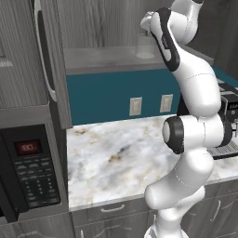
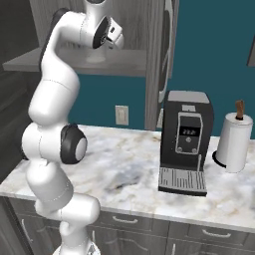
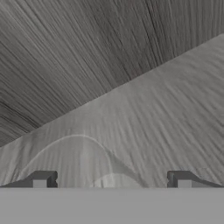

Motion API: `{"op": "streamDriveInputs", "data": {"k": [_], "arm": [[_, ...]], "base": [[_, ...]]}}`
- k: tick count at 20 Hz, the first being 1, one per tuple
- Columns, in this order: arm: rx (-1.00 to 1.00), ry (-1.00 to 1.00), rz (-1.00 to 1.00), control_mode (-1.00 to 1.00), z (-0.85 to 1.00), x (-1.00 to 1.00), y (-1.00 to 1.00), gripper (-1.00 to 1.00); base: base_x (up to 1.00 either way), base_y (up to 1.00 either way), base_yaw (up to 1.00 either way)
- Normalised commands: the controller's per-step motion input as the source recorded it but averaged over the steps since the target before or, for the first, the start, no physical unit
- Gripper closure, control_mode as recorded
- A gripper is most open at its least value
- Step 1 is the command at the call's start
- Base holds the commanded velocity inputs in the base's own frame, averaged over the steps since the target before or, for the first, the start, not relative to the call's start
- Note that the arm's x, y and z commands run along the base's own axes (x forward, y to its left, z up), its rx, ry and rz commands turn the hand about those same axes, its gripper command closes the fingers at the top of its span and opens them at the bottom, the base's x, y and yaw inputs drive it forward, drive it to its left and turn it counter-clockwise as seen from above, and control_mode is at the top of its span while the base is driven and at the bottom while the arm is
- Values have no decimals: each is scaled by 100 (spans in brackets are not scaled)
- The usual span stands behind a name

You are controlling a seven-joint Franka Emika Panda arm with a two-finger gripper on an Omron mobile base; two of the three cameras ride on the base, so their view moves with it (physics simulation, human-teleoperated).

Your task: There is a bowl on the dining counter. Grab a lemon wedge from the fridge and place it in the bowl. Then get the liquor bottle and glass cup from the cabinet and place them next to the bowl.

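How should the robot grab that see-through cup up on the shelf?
Grip the glass cup at its rim, coming down from above the cabinet shelf. It stands upright with straight round sides, and the gripper already has its jaws wide on either side.

Even, soft rendered light, faint shadows under the cabinet, slightly coarse, blurry textures throughout.
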Motion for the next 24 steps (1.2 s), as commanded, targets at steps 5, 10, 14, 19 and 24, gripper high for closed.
{"op": "streamDriveInputs", "data": {"k": [5,10,14,19,24], "arm": [[1,0,0,-100,-6,20,0,-100],[0,0,0,-100,-12,19,0,-100],[0,0,0,-100,-21,15,0,-100],[0,0,0,-100,-21,1,0,-100],[0,0,0,-100,-21,-5,0,-100]], "base": [[0,0,0],[0,0,0],[0,0,0],[0,0,0],[0,0,0]]}}
